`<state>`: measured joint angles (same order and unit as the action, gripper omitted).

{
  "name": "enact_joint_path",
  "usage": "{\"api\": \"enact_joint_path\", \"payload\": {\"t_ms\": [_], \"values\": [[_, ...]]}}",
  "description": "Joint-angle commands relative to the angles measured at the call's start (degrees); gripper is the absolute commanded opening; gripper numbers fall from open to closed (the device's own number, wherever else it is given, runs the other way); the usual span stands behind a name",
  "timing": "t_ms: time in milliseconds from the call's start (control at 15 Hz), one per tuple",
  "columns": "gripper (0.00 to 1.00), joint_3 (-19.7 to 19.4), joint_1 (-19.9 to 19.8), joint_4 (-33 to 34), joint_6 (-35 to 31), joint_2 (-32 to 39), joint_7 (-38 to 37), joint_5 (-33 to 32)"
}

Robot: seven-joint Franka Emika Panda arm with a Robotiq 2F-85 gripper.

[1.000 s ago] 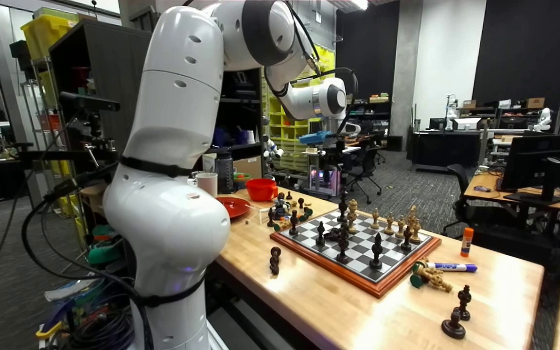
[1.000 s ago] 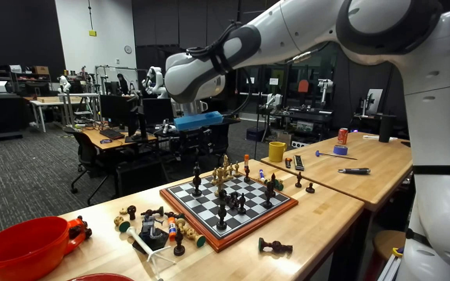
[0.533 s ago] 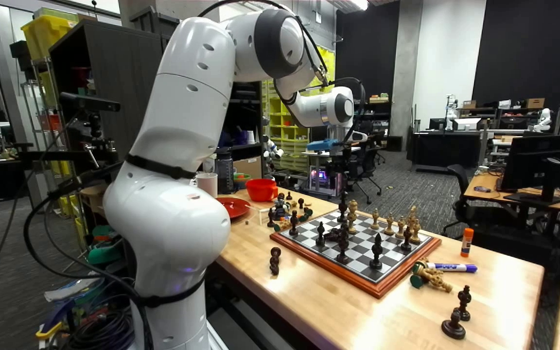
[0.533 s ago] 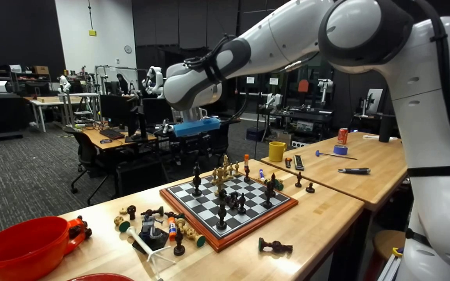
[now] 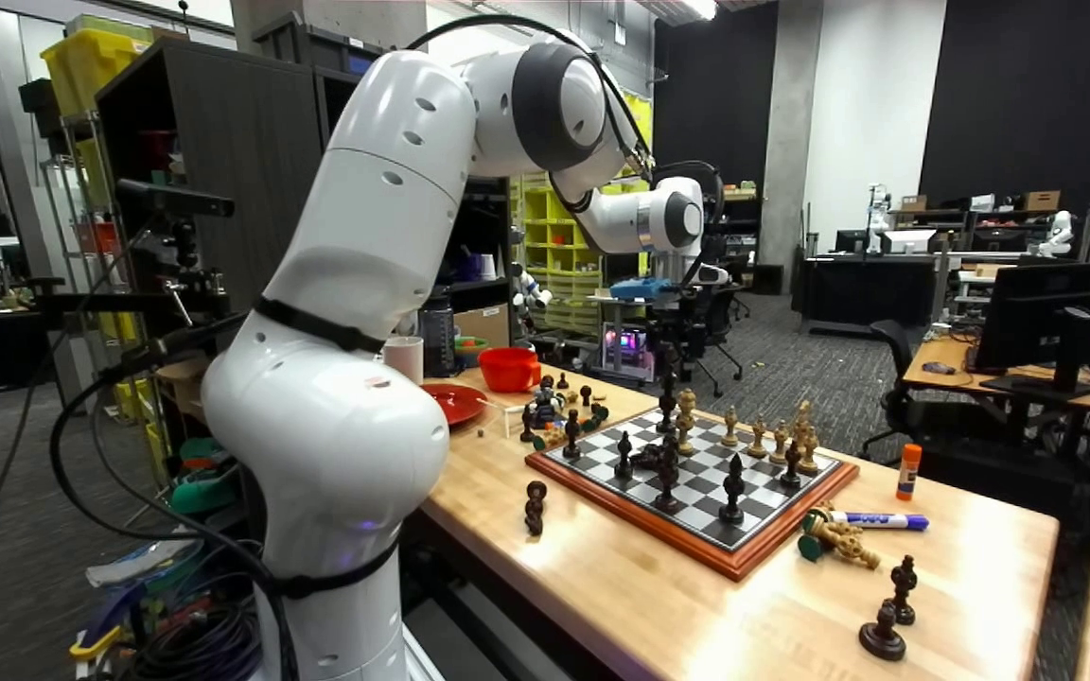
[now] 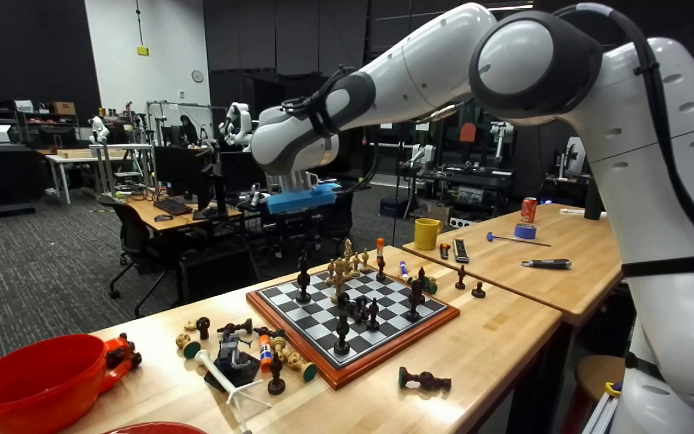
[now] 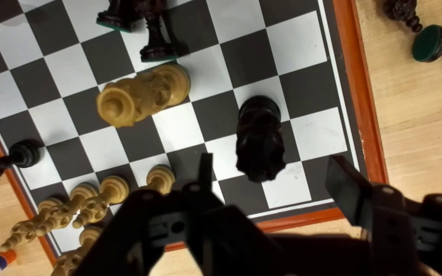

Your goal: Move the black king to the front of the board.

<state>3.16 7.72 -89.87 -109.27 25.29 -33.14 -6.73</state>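
One gripper (image 7: 271, 168) hangs above the board (image 7: 218, 117), fingers apart, over a tall upright black piece (image 7: 260, 142) on it; can't confirm it's the king. Red bowl (image 5: 507, 372) and yellow mug (image 6: 425, 236) sit off the board, mug contents hidden.

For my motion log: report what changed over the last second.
The arm sank and reached out slightly, bringing the gripper down toward the tall dark piece. It stands open in the wrist view; no grasp or release shows. The board and the other chess pieces stayed put.
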Motion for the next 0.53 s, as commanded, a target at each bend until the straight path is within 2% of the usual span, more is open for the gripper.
{"api": "enact_joint_path", "payload": {"t_ms": [0,333,467], "values": [[0.44,-1.1,0.9,2.2,2.3,0.9,1.1,1.6],[0.06,-1.4,0.9,2.7,3.3,1.0,1.0,2.3],[0.07,-1.6,0.9,2.9,3.8,0.9,1.0,2.3]]}}
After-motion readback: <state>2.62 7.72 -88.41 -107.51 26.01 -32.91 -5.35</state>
